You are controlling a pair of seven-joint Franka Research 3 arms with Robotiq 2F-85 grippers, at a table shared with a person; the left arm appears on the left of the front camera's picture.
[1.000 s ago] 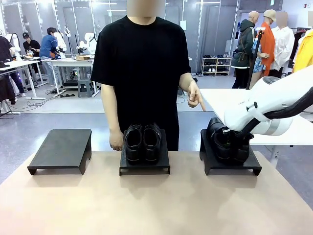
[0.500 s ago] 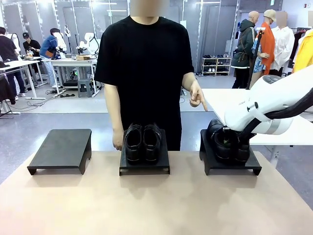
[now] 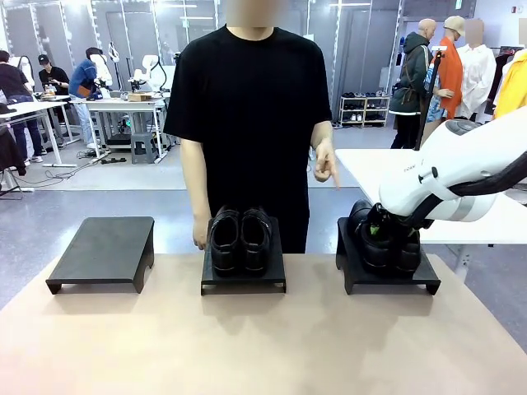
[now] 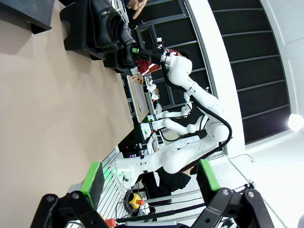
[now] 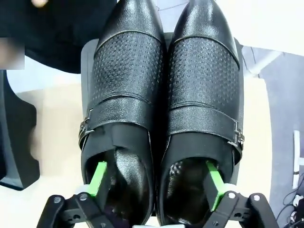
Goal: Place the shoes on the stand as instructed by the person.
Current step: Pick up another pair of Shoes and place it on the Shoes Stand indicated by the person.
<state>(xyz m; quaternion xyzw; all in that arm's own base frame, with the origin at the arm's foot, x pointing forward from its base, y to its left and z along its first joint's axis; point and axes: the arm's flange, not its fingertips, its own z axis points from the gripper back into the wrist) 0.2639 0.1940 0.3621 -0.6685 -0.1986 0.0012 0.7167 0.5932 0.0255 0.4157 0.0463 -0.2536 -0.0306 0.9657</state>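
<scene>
Front view: I see the table (image 3: 247,346) with three stands along its far side, the left stand (image 3: 103,251) bare, the middle stand (image 3: 244,276) carrying one pair of shoes (image 3: 240,239), and the right stand (image 3: 387,276) carrying the second pair (image 3: 383,239). The person (image 3: 251,123) is behind the middle stand, one hand (image 3: 325,164) pointing down toward the right stand. My right gripper (image 5: 154,183) is over that pair, jaws spread wide, one green pad (image 5: 98,178) inside each shoe opening; I judge it grips nothing now. My left gripper (image 4: 149,178) hangs wide open and empty, well away. I take this as the release step on the right stand. Next I need a straight lift out so the pads do not drag either shoe.
</scene>
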